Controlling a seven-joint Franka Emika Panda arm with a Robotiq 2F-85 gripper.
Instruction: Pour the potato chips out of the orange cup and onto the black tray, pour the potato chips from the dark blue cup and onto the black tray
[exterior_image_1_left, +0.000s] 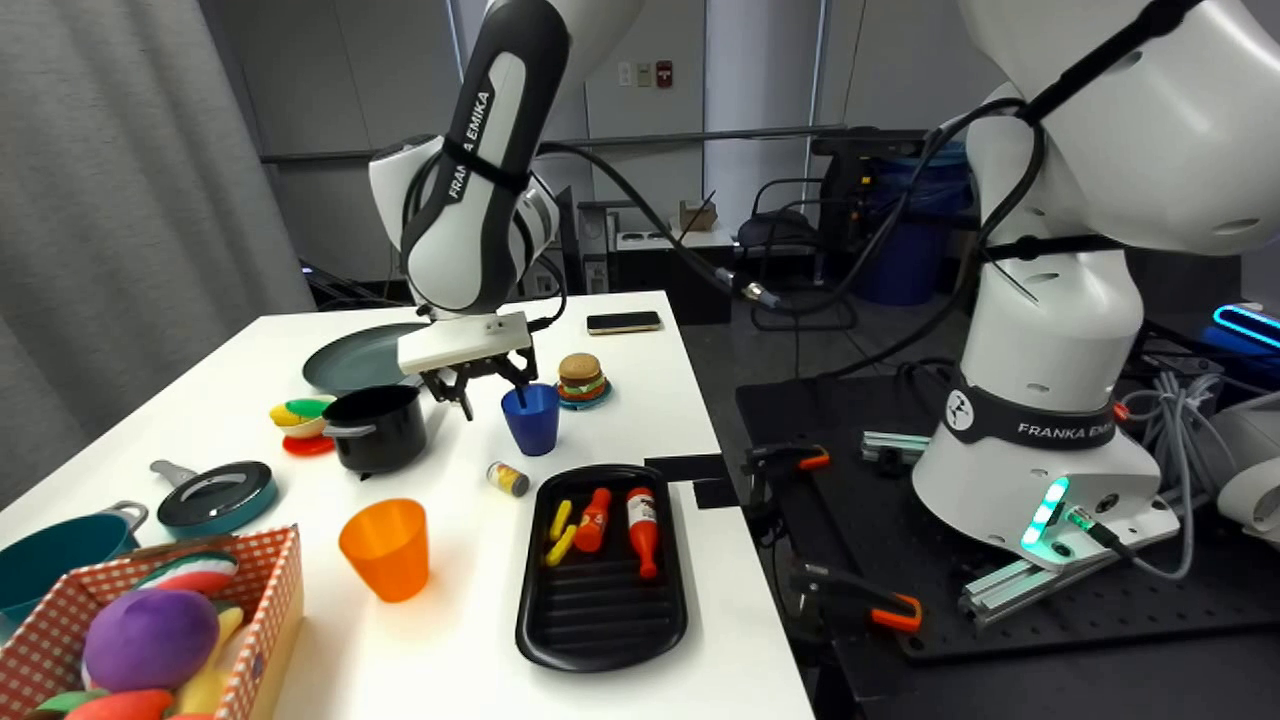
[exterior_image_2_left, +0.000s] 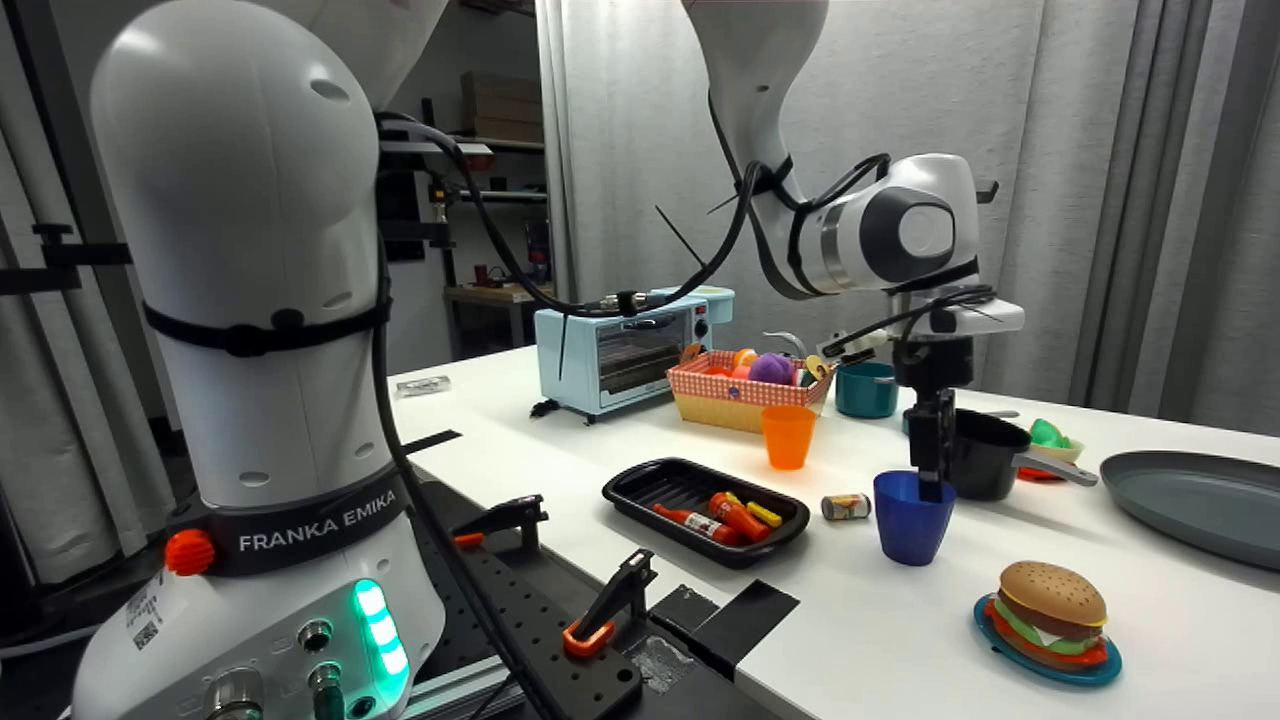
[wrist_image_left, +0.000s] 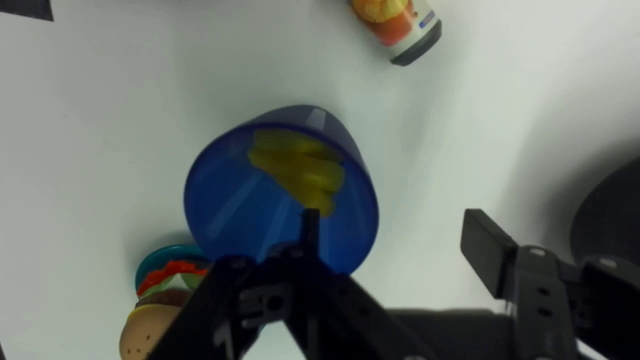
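Note:
The dark blue cup (exterior_image_1_left: 533, 428) stands upright on the table in both exterior views (exterior_image_2_left: 912, 522). In the wrist view, yellow chips (wrist_image_left: 305, 170) lie inside it. My gripper (wrist_image_left: 392, 217) is open. One finger reaches over the cup's mouth, apparently inside its rim, and the other finger is outside, on the black pot's side. The gripper (exterior_image_1_left: 495, 408) also shows above the cup in an exterior view. The orange cup (exterior_image_1_left: 388, 555) stands upright on the table; no chips show through its wall. The black tray (exterior_image_1_left: 600, 620) holds a few yellow chips (exterior_image_1_left: 560, 530) and two red bottles (exterior_image_1_left: 643, 525).
A small can (exterior_image_1_left: 508, 478) lies between the dark blue cup and the tray. A toy burger (exterior_image_2_left: 1050, 610) sits on a teal plate beside the cup. A black pot (exterior_image_1_left: 380, 440) stands close on the other side. A checked basket (exterior_image_2_left: 740, 402) stands behind the orange cup.

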